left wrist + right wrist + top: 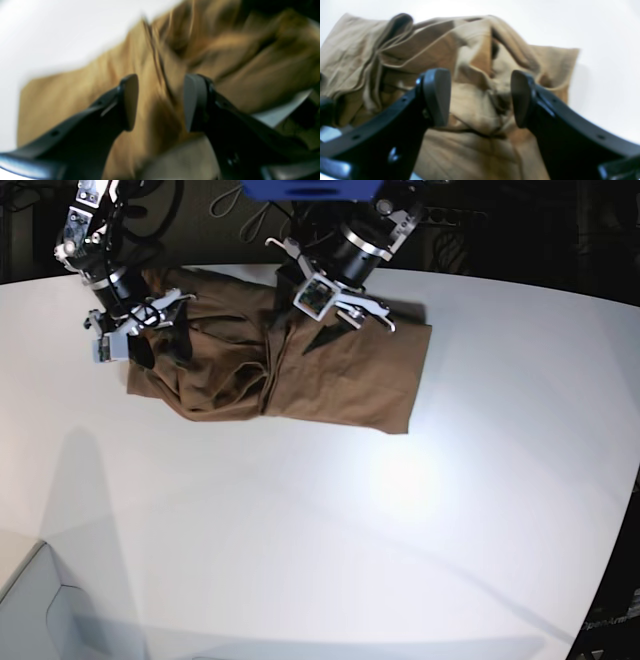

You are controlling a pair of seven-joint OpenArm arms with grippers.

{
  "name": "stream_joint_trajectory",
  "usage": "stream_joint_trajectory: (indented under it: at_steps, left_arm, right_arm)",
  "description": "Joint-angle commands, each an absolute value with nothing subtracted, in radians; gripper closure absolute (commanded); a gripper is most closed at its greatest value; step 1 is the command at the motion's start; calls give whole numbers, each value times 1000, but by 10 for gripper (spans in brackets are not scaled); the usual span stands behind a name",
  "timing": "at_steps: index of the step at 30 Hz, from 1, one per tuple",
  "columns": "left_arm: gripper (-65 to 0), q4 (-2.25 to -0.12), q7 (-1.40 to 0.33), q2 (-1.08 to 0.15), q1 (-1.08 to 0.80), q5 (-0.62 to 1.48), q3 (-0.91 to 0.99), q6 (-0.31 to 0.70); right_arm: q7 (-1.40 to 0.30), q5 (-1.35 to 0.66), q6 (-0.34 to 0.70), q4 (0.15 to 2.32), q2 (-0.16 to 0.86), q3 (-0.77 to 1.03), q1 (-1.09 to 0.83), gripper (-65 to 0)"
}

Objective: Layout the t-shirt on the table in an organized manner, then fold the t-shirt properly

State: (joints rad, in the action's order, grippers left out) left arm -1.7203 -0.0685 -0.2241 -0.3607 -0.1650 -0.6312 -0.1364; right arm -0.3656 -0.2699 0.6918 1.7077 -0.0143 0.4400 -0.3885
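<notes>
We are watching the shirt (300,375) lying bunched at the surface's (400,520) upper left. Left hand (160,102) and right hand (480,97) are gaping empty above it; closing here would catch only air.
</notes>
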Motion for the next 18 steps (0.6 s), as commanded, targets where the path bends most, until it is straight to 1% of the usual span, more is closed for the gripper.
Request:
stream_joint_trajectory:
  at_steps: [1, 4, 6, 10, 14, 16, 18]
  left_arm:
    - [-284, -1764, -41, -234, -369, -171, -633, -140]
    - [-284, -1796, -44, -259, -367, -171, -556, -140]
    - [-284, -1785, -44, -255, -366, -171, -470, -140]
    - [-284, -1669, -44, -242, -335, -170, -314, -133]
    - [-284, -1570, -44, -220, -289, -170, -236, -133]
    - [-284, -1532, -44, -219, -272, -170, -232, -133]
    - [-284, -1511, -44, -208, -266, -170, -231, -133]
  right_arm:
    - [-340, -291, 698, 1728, -8, 458, -384, -385]
    - [-340, -294, 698, 1728, -10, 504, -383, -385]
    - [-340, -294, 698, 1728, -22, 545, -381, -385]
    - [-344, -292, 698, 1727, -76, 664, -363, -392]
    - [-475, -291, 698, 1721, -91, 730, -332, -447]
    - [-555, -291, 698, 1719, -91, 736, -328, -456]
    - [-591, -291, 698, 1719, -90, 731, -328, -457]
